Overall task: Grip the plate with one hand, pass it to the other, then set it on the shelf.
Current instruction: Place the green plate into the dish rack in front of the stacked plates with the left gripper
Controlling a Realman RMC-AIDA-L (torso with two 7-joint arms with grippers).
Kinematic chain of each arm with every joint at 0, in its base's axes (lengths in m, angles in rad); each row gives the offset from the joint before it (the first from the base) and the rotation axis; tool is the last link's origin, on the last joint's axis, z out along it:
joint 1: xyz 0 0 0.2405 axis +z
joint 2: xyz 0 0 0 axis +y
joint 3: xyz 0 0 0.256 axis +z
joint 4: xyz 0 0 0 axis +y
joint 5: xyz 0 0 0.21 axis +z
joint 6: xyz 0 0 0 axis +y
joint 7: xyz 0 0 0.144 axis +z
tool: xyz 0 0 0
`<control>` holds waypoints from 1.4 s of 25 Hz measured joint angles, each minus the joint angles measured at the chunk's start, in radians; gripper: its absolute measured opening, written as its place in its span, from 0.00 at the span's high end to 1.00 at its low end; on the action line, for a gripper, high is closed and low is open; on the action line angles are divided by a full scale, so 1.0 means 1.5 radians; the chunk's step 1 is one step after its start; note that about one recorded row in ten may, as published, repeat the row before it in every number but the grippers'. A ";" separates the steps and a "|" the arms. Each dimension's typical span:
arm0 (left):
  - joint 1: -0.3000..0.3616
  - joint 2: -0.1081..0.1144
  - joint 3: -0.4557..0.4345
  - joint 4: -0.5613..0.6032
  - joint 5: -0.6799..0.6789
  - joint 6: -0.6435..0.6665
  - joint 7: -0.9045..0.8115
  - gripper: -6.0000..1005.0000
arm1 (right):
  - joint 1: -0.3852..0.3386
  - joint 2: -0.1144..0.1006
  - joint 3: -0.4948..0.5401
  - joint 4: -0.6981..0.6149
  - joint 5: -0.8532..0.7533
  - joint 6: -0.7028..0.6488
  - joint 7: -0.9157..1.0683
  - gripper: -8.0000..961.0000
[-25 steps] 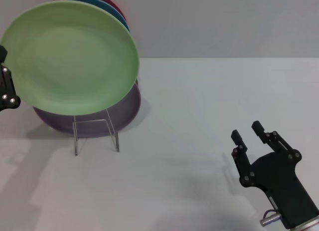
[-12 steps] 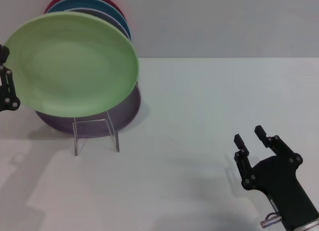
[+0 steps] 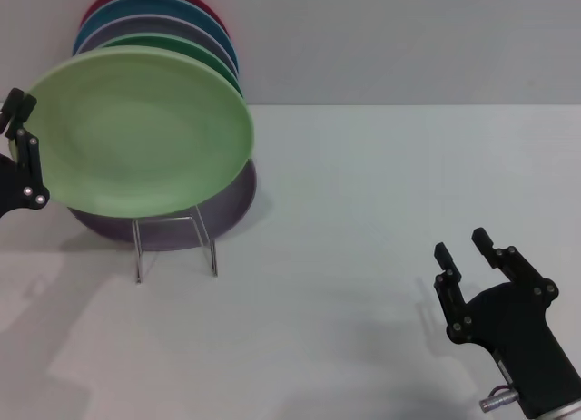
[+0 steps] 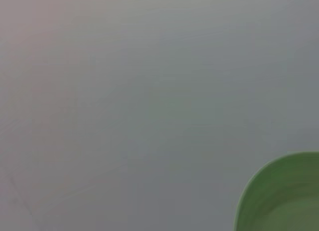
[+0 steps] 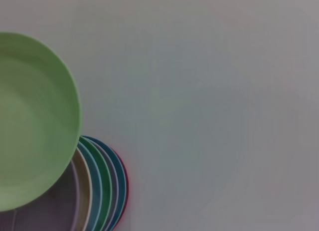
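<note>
Writing or labels appear nowhere readable. Left gripper (image 3: pixel 20 157) pinches the pale green plate (image 3: pixel 145 134) by its edge, tilted in front of stacked plates (image 3: pixel 182 39) above the wire shelf (image 3: pixel 172 243). Right gripper (image 3: pixel 465 248) hovers apart, fingers spread.

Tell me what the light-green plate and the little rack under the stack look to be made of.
The light-green plate looks like moulded plastic: uniform pale colour, soft satin sheen, shallow raised rim. The rack seems metal wire: thin silvery bent legs show.
</note>
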 joint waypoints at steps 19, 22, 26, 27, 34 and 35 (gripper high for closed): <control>-0.003 -0.014 0.000 0.021 0.041 -0.053 0.048 0.97 | 0.005 -0.001 0.014 0.013 0.000 0.009 -0.008 0.58; -0.003 -0.016 0.001 0.019 0.043 -0.069 0.056 0.97 | 0.005 -0.001 0.014 0.013 0.000 0.010 -0.008 0.57; -0.002 -0.020 0.000 0.013 0.044 -0.085 0.058 0.97 | 0.006 -0.001 0.019 0.012 0.000 0.019 -0.008 0.57; -0.002 -0.020 0.000 0.013 0.044 -0.085 0.058 0.96 | 0.006 -0.001 0.019 0.012 0.000 0.019 -0.008 0.58; -0.001 -0.022 0.001 0.012 0.051 -0.094 0.062 0.93 | 0.007 0.000 0.022 0.013 0.000 0.025 -0.008 0.58; -0.001 -0.022 0.001 0.012 0.051 -0.094 0.063 0.92 | 0.007 0.000 0.023 0.013 0.000 0.025 -0.008 0.58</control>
